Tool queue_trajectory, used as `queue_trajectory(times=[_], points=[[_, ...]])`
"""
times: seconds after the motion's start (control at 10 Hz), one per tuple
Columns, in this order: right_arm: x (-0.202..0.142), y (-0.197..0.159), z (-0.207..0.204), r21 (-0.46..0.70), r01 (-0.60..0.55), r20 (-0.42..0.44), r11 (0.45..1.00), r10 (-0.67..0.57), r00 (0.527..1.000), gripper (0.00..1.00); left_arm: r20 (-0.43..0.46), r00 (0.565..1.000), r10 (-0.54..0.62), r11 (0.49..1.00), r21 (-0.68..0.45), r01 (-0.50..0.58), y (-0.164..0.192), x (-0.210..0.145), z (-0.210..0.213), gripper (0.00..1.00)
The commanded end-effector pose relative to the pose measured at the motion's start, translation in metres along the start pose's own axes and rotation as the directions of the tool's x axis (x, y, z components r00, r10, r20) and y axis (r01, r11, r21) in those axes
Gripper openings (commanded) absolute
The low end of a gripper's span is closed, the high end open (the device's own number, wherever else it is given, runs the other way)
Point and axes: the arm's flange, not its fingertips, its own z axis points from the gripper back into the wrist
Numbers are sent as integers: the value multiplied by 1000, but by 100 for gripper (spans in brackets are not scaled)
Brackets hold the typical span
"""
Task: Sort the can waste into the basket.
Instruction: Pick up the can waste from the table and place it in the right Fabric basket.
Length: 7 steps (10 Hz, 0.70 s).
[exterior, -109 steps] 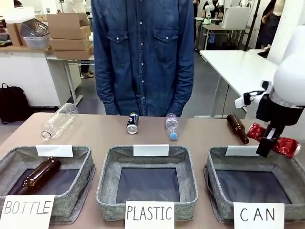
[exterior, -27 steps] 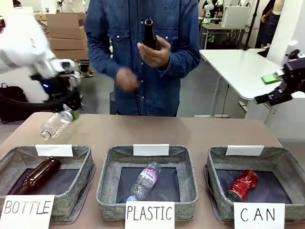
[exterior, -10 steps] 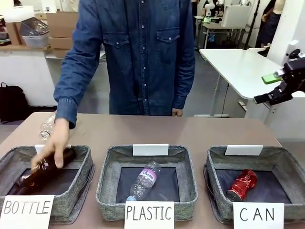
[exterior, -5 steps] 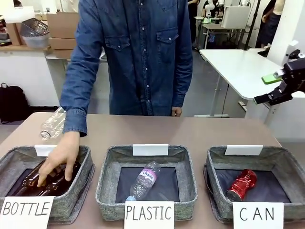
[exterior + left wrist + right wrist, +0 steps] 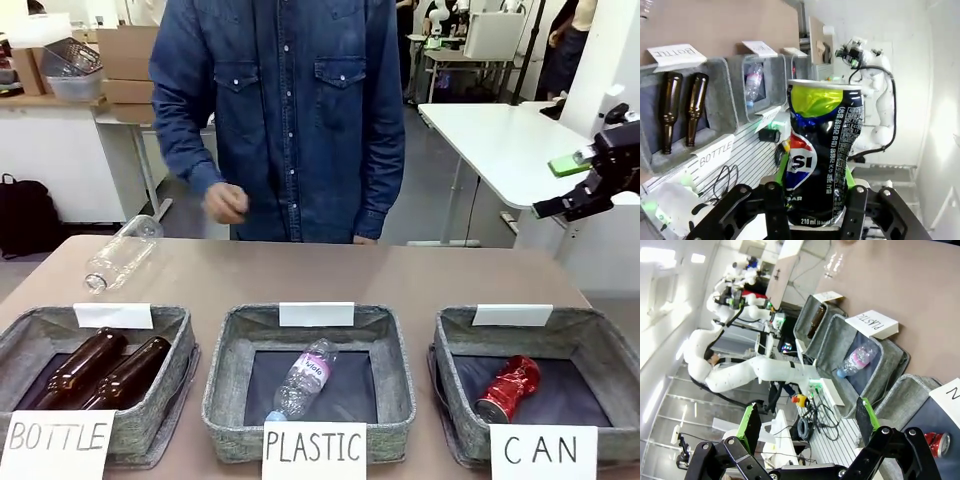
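front view faces across the table [image 5: 430,280]; both wrist views, rolled, share its bins [image 5: 225,385].

three grey bins [image 5: 180,372] [image 5: 222,382] [image 5: 447,382], two brown glass bottles [image 5: 80,365] [image 5: 135,370], two clear plastic bottles [image 5: 122,253] [image 5: 303,378] and two cans [image 5: 510,387] [image 5: 822,160].

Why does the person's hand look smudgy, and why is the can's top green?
Front view: the hand is smeared, probably motion blur; the rest looks sharp. Left wrist view: the can, clamped in the left gripper, has a yellow-green patch near its top, part of its printed design, and the wall behind is washed out by light. Right wrist view: the upper left glares white too.
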Motion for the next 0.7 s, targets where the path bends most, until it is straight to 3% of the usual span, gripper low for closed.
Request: queue_trajectory(times=[0.0, 0.1, 0.3, 0.5, 0.6], points=[[0, 0, 0, 0, 0, 0, 1000, 0, 1000, 100, -102, 989, -109, 991, 71, 116, -24, -14, -83, 44], [-10, 28, 39, -87, -91, 13, 992, 92, 996, 100, -177, 969, -170, 976, 102, 190, -37, -16, -133, 44], [-38, 49, 109, -209, -71, 63, 975, 86, 994, 100, -318, 894, -315, 915, 147, 375, -64, -25, -244, 44], [-74, 42, 161, -256, 2, 141, 967, 35, 989, 100, -330, 812, -482, 823, 147, 548, -90, -31, -325, 44], [-99, 34, 177, -282, 41, 142, 958, -1, 990, 100, -302, 751, -587, 749, 148, 645, -105, -28, -367, 44]])
